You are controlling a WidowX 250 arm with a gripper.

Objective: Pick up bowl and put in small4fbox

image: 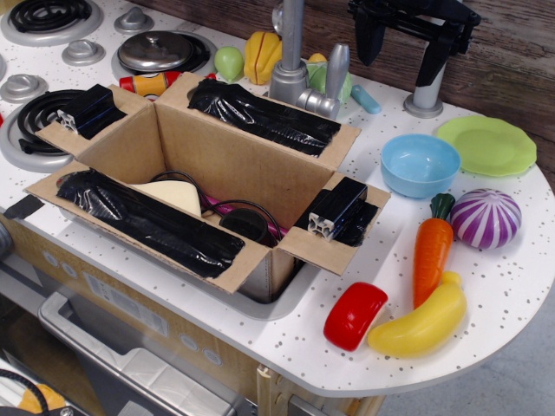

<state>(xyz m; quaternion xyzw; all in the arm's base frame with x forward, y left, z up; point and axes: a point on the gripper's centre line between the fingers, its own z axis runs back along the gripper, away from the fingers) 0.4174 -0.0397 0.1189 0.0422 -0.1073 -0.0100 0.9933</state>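
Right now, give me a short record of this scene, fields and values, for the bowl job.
target: bowl, light blue, upright on the counter, looks empty
destination: small4fbox, flaps open, sitting in the sink
box contents: dark and cream items already inside
bowl neighbours: green plate behind, purple onion and carrot in front
gripper: raised above the bowl, holding nothing

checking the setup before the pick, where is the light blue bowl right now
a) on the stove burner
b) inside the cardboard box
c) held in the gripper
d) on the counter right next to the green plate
d, the bowl sits upright on the white counter beside the green plate, outside the box, with the gripper up above it, holding nothing.
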